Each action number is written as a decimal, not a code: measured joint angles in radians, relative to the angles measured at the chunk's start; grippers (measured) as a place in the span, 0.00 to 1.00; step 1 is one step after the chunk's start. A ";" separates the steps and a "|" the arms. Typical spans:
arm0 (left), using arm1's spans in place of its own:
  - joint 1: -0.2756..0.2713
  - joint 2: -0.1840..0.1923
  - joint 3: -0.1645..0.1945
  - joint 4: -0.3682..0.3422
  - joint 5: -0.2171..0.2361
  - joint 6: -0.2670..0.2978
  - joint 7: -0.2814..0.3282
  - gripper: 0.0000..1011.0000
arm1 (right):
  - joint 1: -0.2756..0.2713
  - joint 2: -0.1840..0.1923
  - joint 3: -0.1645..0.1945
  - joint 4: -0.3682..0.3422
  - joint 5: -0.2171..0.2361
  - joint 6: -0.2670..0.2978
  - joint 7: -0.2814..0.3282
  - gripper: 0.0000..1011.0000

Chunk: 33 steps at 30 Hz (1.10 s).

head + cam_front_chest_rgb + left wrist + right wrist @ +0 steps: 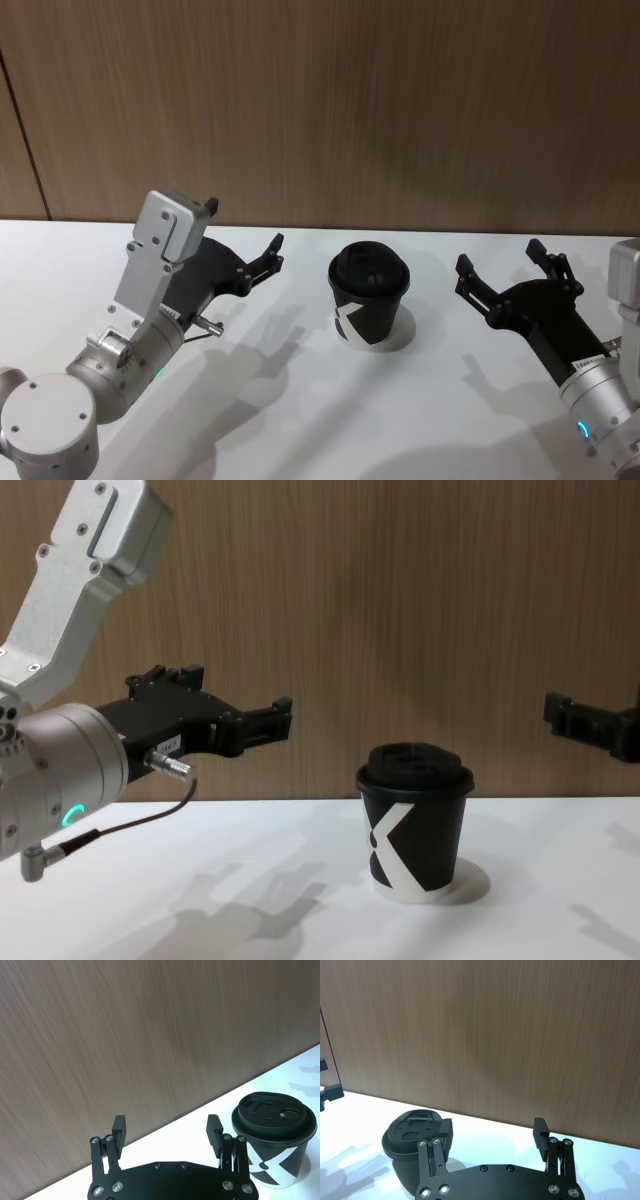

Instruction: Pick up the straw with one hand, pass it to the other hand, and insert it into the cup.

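Observation:
The black paper cup (368,298) with a white angular mark and a black domed lid stands upright near the middle of the white table (300,420). It also appears in the chest view as the cup (415,825), and in both wrist views as the cup (275,1135) and the cup (407,1137). My left gripper (243,226) (166,1127) (240,695) hovers above the table to the left of the cup, open and holding nothing. On the cup's right, my right gripper (499,256) (492,1129) is likewise open and holding nothing. The straw is out of view.
A brown wood-grain wall (380,110) rises right behind the table's far edge. A thin black cable (130,825) loops from my left wrist. Bare table surface lies in front of the cup and on both sides of it.

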 joint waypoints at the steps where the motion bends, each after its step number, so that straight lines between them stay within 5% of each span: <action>1: 0.000 0.000 0.000 0.000 0.000 0.000 0.000 1.00 | 0.000 0.000 0.000 0.000 0.000 0.000 0.000 0.99; 33: 0.000 0.000 0.000 0.000 0.000 0.000 0.000 1.00 | 0.000 0.000 0.000 0.000 0.000 0.000 0.000 0.99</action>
